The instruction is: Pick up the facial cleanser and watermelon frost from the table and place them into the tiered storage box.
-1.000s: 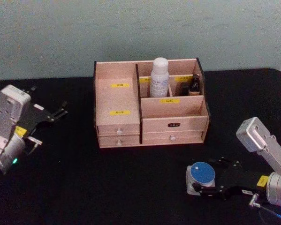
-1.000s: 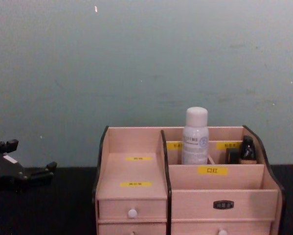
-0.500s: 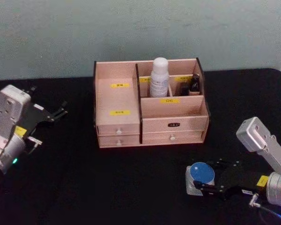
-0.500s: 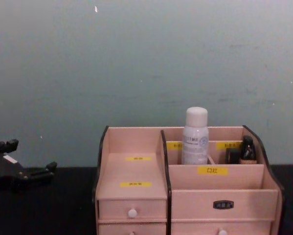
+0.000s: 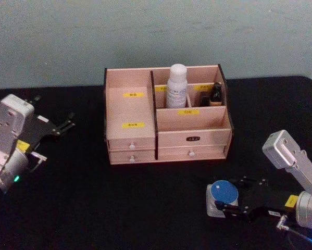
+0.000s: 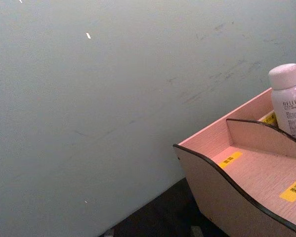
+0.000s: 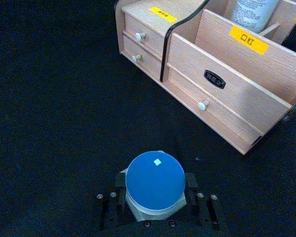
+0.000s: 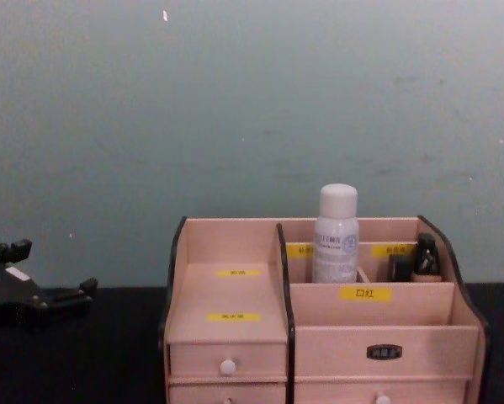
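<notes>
1 watermelon frost (image 7: 155,177) stands upright, lid skyward, clamped in the right gripper (image 7: 155,183); left gripper (image 5: 68,121) gapes wide.

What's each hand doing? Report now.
Left hand: open, empty.
Right hand: closed on the jar.

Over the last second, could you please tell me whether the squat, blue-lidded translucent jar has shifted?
No. The squat blue-lidded jar sits at the same spot in front of the pale wooden stepped organiser's right front corner, the right pincer around it.
</notes>
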